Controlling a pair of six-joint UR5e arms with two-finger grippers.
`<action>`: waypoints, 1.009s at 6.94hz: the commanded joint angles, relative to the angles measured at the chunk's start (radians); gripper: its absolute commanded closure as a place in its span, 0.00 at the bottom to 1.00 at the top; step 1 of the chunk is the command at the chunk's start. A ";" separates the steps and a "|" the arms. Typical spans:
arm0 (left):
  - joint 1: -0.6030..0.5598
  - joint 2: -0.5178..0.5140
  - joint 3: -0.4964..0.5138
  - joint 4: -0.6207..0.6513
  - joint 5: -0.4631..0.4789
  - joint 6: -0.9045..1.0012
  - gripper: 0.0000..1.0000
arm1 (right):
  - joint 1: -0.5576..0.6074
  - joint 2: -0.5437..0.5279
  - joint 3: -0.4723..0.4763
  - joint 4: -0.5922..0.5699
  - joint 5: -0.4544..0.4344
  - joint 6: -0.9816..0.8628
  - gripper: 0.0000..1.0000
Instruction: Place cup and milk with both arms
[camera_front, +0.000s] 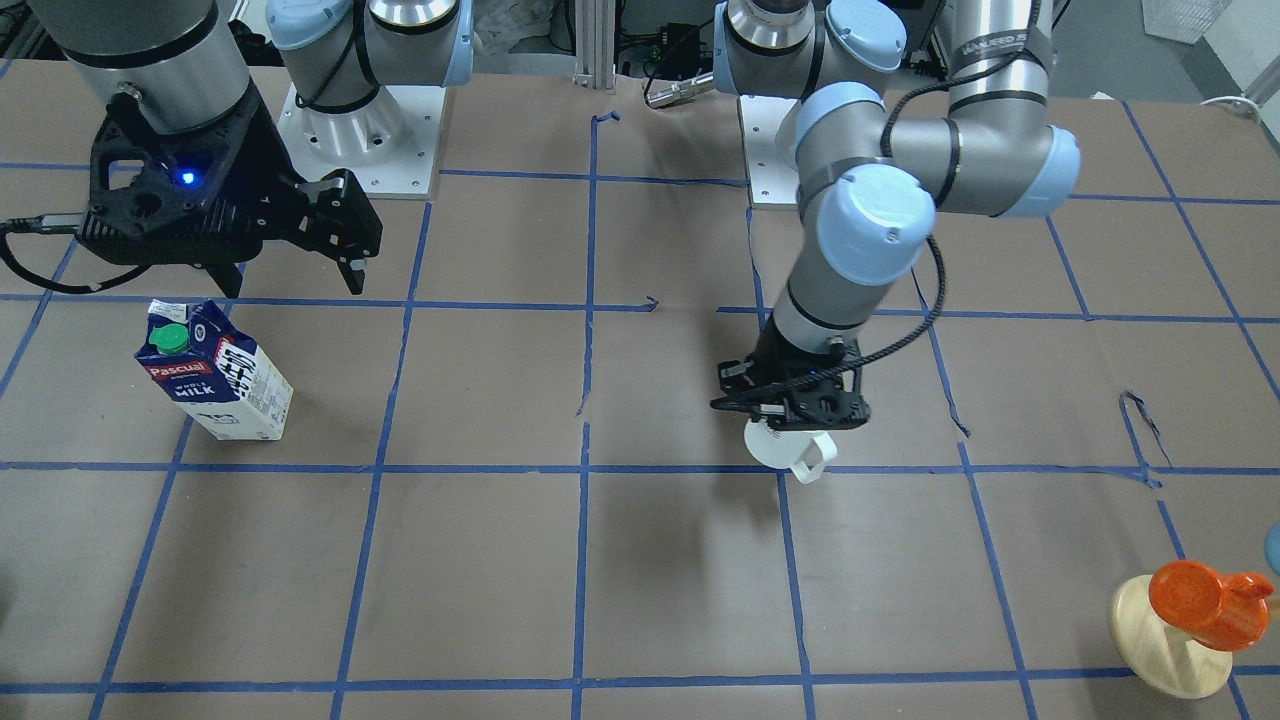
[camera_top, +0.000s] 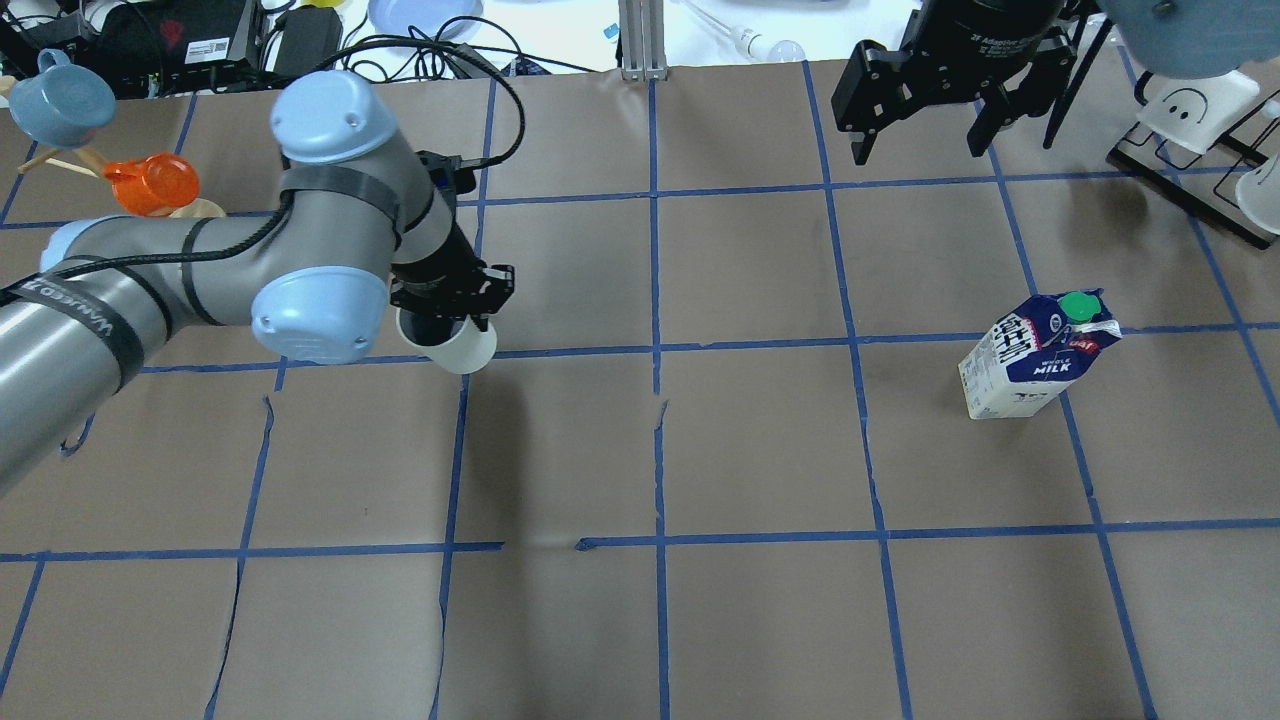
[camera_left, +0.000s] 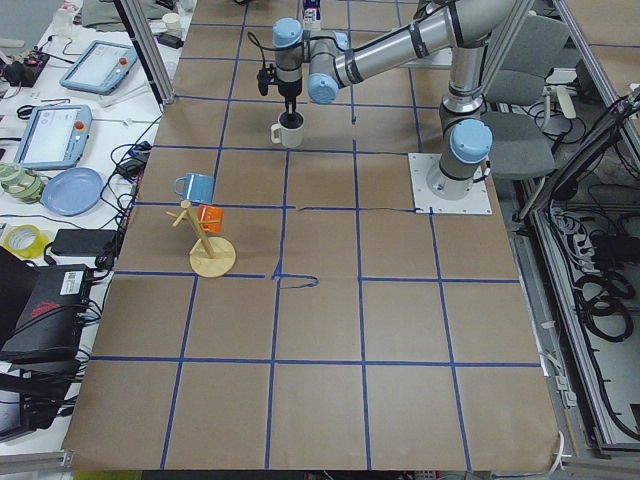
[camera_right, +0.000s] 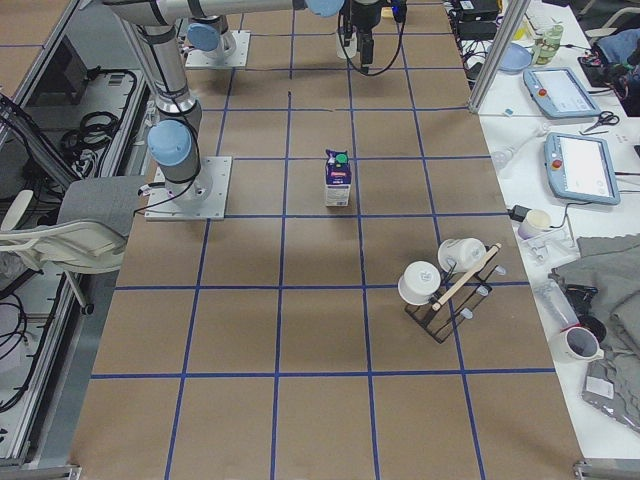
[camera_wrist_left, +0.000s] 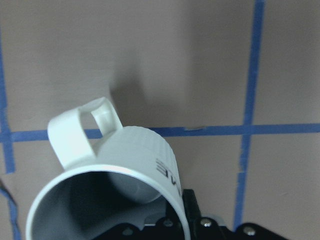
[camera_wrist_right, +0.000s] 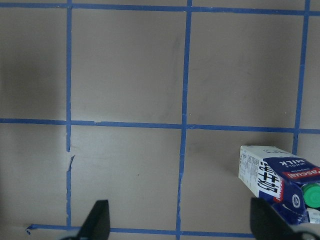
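The white cup (camera_top: 462, 347) hangs from my left gripper (camera_top: 445, 300), which is shut on its rim from above. The cup is a little above the table, left of centre, with its shadow apart from it. In the front view the cup (camera_front: 790, 450) shows its squarish handle below the gripper (camera_front: 790, 408); the left wrist view shows its grey inside and dark lettering (camera_wrist_left: 125, 170). The milk (camera_top: 1040, 360) stands upright on the right side, with its green cap up. My right gripper (camera_top: 915, 135) is open and empty, high above the table behind the milk (camera_wrist_right: 280, 175).
An orange cup (camera_top: 150, 185) and a blue cup (camera_top: 60, 100) hang on a wooden stand at the far left. A black rack with white mugs (camera_top: 1190, 110) stands at the far right. Blue tape lines grid the brown table (camera_top: 660, 450).
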 joint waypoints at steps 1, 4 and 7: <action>-0.185 -0.002 0.031 0.010 -0.003 -0.211 0.84 | 0.000 0.001 0.002 0.002 0.000 0.001 0.00; -0.288 -0.003 -0.018 -0.010 -0.001 -0.383 0.84 | 0.000 0.001 0.002 0.003 0.000 0.000 0.00; -0.316 -0.034 -0.059 0.045 -0.041 -0.530 0.84 | 0.001 -0.001 0.002 0.003 0.000 0.001 0.00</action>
